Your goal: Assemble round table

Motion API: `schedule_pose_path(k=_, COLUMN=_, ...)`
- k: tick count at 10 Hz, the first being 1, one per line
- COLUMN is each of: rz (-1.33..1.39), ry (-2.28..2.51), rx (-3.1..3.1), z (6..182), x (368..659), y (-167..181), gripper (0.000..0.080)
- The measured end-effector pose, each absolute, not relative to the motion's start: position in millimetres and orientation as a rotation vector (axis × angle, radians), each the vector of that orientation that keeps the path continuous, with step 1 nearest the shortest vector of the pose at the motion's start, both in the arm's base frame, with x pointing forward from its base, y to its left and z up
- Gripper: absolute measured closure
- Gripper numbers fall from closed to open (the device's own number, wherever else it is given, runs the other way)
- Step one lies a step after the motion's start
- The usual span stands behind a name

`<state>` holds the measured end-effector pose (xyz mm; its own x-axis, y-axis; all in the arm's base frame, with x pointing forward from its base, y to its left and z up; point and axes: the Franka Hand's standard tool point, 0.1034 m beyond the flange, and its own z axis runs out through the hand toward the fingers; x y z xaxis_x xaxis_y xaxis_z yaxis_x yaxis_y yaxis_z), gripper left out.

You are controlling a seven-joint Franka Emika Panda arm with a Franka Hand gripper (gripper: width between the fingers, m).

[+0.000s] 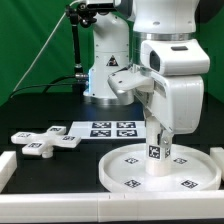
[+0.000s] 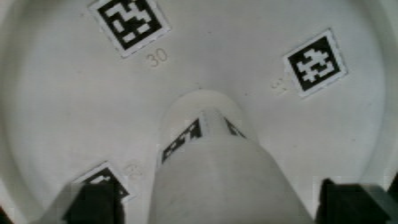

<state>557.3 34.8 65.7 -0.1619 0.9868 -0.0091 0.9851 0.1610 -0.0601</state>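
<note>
Nearest me in the exterior view, a plain white bar (image 1: 60, 197) lies along the edge of the bench (image 1: 40, 110). Just behind it sits the round disc (image 1: 190, 168), rim up, with the leg (image 1: 155, 155) standing upright at its middle. My pincer (image 1: 155, 135) straddles the leg from above. In the wrist view its fingers (image 2: 93, 195) flank the cylinder closely, but I cannot tell whether they press on it or stand just clear. I judge the step in hand to be seating the leg in the disc. The cross-shaped foot piece (image 1: 45, 140) lies apart, toward the exterior view's left, with the marker board (image 1: 110, 128) beyond it. Next the leg must sit firm and square; then the foot piece needs fetching.
</note>
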Motion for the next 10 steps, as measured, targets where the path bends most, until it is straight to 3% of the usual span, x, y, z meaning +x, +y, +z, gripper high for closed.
schedule_pose_path(k=5, rz=0.082, ry=-2.304, rx=-2.089, z=65.6, x=557.2, y=34.4, gripper=0.0393)
schedule_pose_path(k=10, rz=0.095, ry=-1.732, rx=-2.587, z=65.5, x=556.3, y=34.1, gripper=0.0392)
